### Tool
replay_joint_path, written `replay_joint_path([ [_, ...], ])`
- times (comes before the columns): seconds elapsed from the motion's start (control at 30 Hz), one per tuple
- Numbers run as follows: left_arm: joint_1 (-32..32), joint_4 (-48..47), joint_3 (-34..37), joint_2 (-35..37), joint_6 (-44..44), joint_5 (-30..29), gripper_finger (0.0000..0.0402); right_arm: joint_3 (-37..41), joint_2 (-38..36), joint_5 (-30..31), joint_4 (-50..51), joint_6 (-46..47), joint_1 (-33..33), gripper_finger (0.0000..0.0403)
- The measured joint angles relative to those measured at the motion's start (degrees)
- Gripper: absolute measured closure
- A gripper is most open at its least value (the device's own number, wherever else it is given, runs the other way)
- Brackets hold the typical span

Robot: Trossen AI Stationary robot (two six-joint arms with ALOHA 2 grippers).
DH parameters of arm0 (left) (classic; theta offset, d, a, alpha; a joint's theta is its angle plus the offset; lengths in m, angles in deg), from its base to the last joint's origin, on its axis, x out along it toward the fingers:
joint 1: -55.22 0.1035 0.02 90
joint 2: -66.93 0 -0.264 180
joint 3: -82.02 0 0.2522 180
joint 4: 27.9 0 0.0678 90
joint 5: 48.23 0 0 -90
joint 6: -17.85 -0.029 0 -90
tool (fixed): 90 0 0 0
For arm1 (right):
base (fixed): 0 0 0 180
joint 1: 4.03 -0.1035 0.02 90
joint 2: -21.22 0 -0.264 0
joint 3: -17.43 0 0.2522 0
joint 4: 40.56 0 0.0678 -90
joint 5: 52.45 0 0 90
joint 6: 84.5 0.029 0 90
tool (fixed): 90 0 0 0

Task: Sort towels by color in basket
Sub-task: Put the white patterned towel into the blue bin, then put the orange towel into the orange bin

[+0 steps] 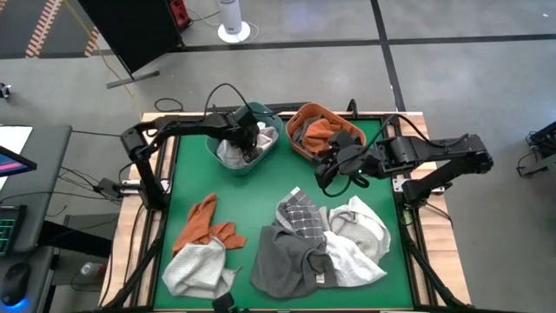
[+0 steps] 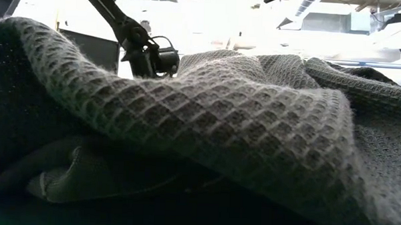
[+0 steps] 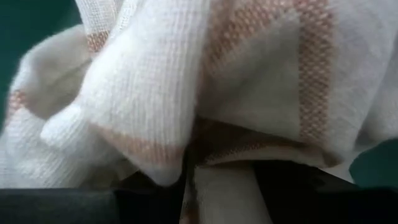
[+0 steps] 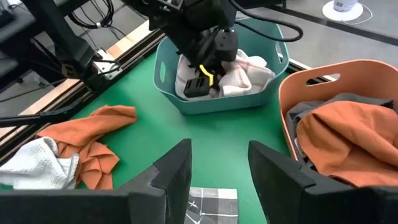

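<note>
Towels, white cloth with faint orange stripes (image 3: 249,81) bunched in teal basket (image 4: 186,102), left gripper (image 4: 202,78) lowered inside it, part open around that cloth, right gripper (image 4: 219,163) spread beside the basket, empty, low view blocked by grey waffle towel (image 2: 253,128).

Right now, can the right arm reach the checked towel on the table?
Probably yes. The right gripper is open and empty, and the checked towel lies just below it on top of the pile, with nothing covering it.
</note>
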Motion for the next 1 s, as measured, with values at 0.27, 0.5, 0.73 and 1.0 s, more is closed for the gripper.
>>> replay_joint_path([
  [0.27, -0.03, -3.55, -3.78, 7.21, -2.61, 0.17, 0.0229, 0.0, 0.0, -0.01, 0.58, -1.49, 0.22, 0.0218],
  [0.5, 0.0, -9.77, -8.89, 16.25, -7.47, -0.28, 0.0229, 0.0, 0.0, -4.54, 3.66, -4.68, 2.09, 0.0218],
  [0.73, -0.82, -19.28, -10.82, 26.92, -1.64, 4.95, 0.0229, 0.0, 2.38, -15.13, -0.09, -12.12, 5.79, 0.0218],
  [1.0, -10.33, -39.51, -10.26, 36.87, 9.99, 10.53, 0.0229, 0.09, 9.31, -21.54, -0.68, -22.97, 7.33, 0.0218],
])
